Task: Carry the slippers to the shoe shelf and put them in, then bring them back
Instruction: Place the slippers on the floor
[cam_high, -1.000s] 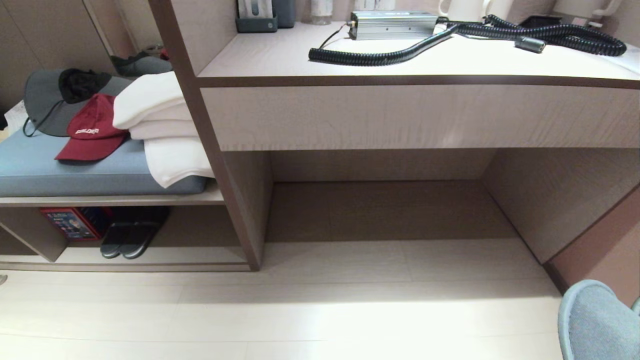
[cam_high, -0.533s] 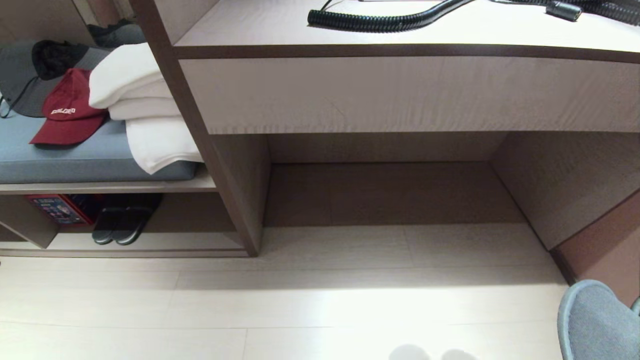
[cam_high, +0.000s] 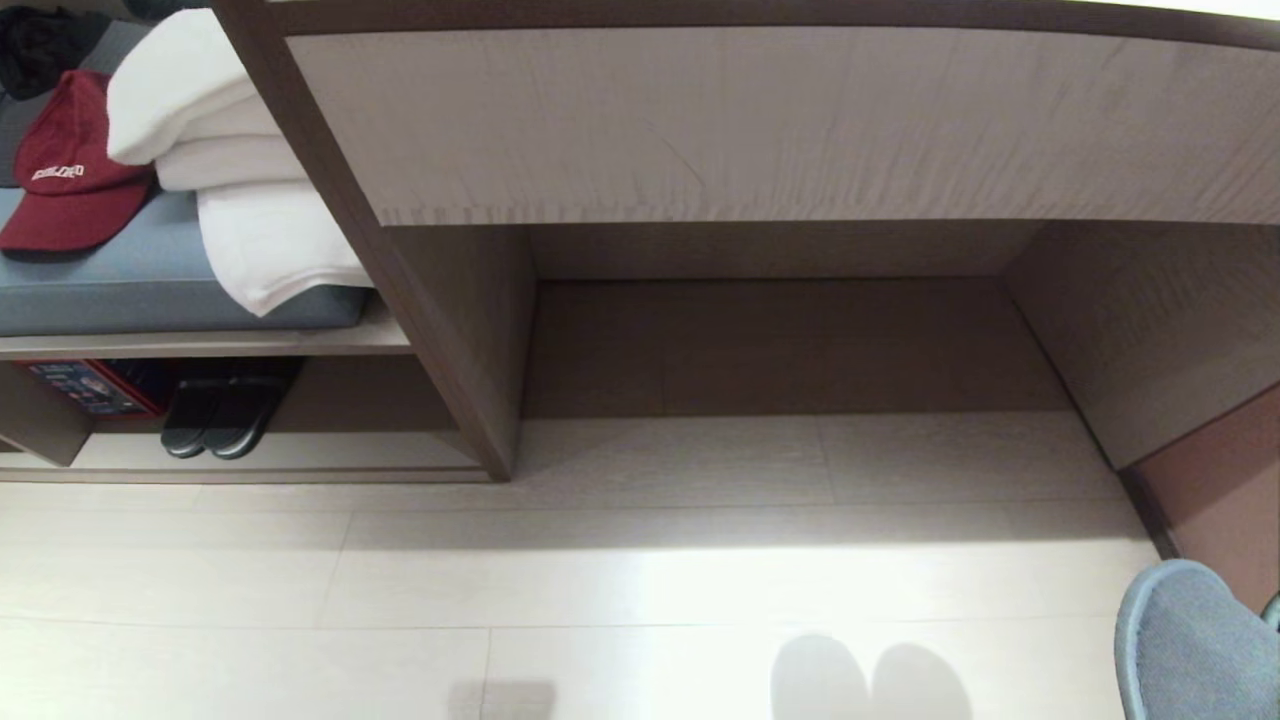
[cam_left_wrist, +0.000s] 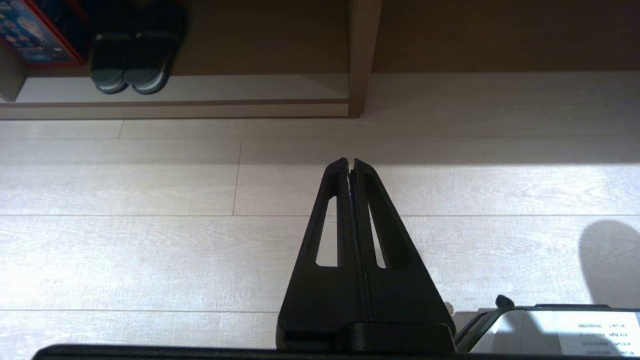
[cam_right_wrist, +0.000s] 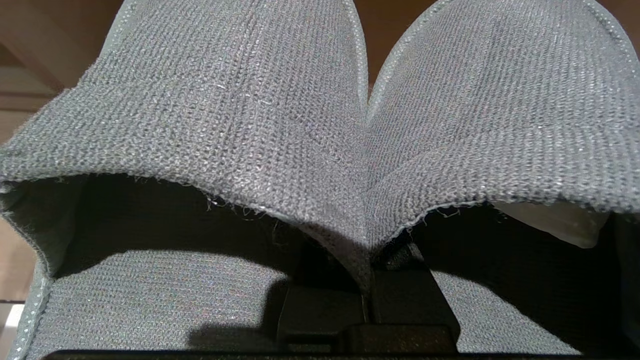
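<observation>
The slippers (cam_right_wrist: 320, 115) are grey knit and fill the right wrist view, their two uppers pressed together. My right gripper (cam_right_wrist: 367, 280) is shut on the slippers where their inner edges meet. A blue-grey toe of the slippers (cam_high: 1190, 645) shows at the head view's lower right corner. The shoe shelf (cam_high: 350, 455) is the low cubby at the left, and its pale base board (cam_left_wrist: 225, 87) lies ahead of my left gripper. That left gripper (cam_left_wrist: 351, 162) is shut and empty over the pale floor.
A dark pair with white-striped soles (cam_high: 215, 420) stands in the cubby beside a red box (cam_high: 90, 385). White towels (cam_high: 230, 200) and a red cap (cam_high: 65, 190) lie on the blue cushion above. An open recess under the desk (cam_high: 780, 340) lies straight ahead.
The head view has tilted down: the desk top and cable have left the picture and more floor with two rounded shadows shows. The held slippers keep their place.
</observation>
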